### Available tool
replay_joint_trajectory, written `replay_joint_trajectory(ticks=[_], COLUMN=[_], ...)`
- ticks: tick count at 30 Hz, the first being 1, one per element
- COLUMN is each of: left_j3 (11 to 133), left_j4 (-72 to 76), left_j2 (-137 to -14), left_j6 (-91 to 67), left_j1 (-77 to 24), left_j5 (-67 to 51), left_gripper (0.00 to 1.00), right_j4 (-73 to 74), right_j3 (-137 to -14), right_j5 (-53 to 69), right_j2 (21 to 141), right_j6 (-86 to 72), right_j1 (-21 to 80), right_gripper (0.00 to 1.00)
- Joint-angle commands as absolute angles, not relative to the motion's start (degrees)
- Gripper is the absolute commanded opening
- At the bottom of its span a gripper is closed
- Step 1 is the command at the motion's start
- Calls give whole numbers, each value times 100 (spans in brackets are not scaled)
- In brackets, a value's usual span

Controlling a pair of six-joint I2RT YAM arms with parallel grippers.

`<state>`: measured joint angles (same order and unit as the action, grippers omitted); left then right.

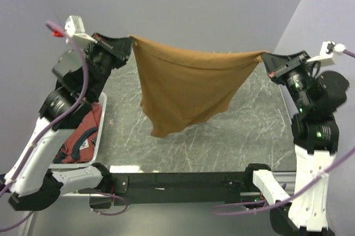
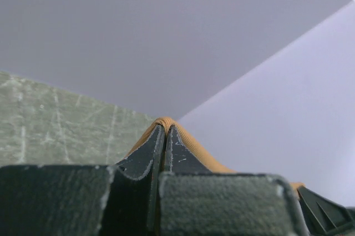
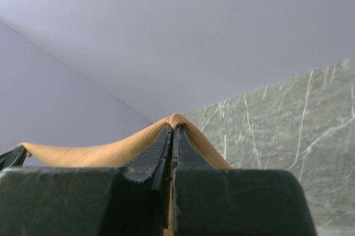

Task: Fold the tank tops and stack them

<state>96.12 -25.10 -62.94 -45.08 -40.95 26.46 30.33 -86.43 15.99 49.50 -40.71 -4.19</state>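
Observation:
A plain tan-brown tank top (image 1: pixel 183 89) hangs stretched in the air between both arms, its lower part drooping to a point over the marble table. My left gripper (image 1: pixel 130 41) is shut on its left upper corner, and my right gripper (image 1: pixel 265 56) is shut on the right corner. In the left wrist view the ribbed tan edge (image 2: pixel 191 144) wraps over the closed left gripper (image 2: pixel 165 129). The right wrist view shows the same tan cloth (image 3: pixel 111 150) pinched in the right gripper (image 3: pixel 172 127). A rust-red tank top (image 1: pixel 83 136) with dark trim lies in the basket at left.
A white mesh basket (image 1: pixel 101 130) stands at the table's left edge under the left arm. The grey-green marble tabletop (image 1: pixel 244 130) spreads below the hanging cloth. Lilac walls close in at the back and right. A black rail (image 1: pixel 183 180) runs along the near edge.

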Motion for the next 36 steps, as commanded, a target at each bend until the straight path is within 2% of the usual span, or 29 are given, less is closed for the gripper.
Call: replay_joint_trajectory(ticks=[1,2,4,7,10,11,13,14,15,16,19,24,25,27,28,30,31,34,36], left_j3=[9528,9406,9352,9973,11544,12784,14117,15020,15134,14682,13451,10913,9820,8698,7553,6352,5215,3610,3149], left_j4=[-2207,-1849,-1356,-739,-597,-728,-1133,-1108,-968,-540,156,420,561,764,826,1018,1098,933,573], left_j2=[-6792,-6907,-7390,-8443,-9787,-10174,-11229,-11467,-11592,-11488,-10663,-9488,-9275,-8626,-8413,-7817,-7631,-7024,-6664], left_j6=[-4569,-4710,-4764,-4720,-4807,-4825,-4851,-4999,-5105,-5220,-5423,-5308,-5352,-5431,-5449,-5685,-5765,-5907,-5994], left_j1=[-3422,-2827,-2340,-1559,-1083,-994,-757,-678,-581,-380,-176,-176,-219,-307,-421,-501,-579,-746,-843], left_j5=[1911,1107,530,-314,-1088,-1246,-1608,-1756,-1949,-2047,-2110,-2311,-2346,-2285,-2250,-2180,-2154,-1987,-1759], left_gripper=[1,1,1,0,1,1,1,1,1,1,0,1,1,1,1,1,1,1,1], right_j4=[2288,2042,1131,197,10,9,201,333,491,736,765,9,-130,-175,-45,-35,287,859,1063], right_j3=[-8368,-8280,-8209,-8471,-9743,-10591,-11544,-12549,-13021,-13739,-13818,-10254,-9117,-8012,-7058,-6165,-5543,-4557,-4168], right_j5=[1871,1968,2346,2637,2785,2847,2944,2944,2944,2927,2918,2962,2945,2953,2875,2777,2699,2487,2461], right_j2=[5622,5782,6298,7237,8466,8760,9560,9797,10191,10334,10302,8864,8642,8098,7938,7535,7463,7339,7321], right_j6=[-4385,-4438,-4631,-4851,-4948,-5000,-5045,-5036,-4984,-4983,-5027,-5072,-5045,-4931,-4861,-4660,-4528,-4140,-3964], right_j1=[-466,-466,-457,-413,-404,-413,-378,-387,-378,-378,-378,-369,-369,-378,-378,-378,-378,-395,-396], right_gripper=[0,0,0,0,0,0,0,0,0,0,0,0,0,0,0,0,0,0,0])
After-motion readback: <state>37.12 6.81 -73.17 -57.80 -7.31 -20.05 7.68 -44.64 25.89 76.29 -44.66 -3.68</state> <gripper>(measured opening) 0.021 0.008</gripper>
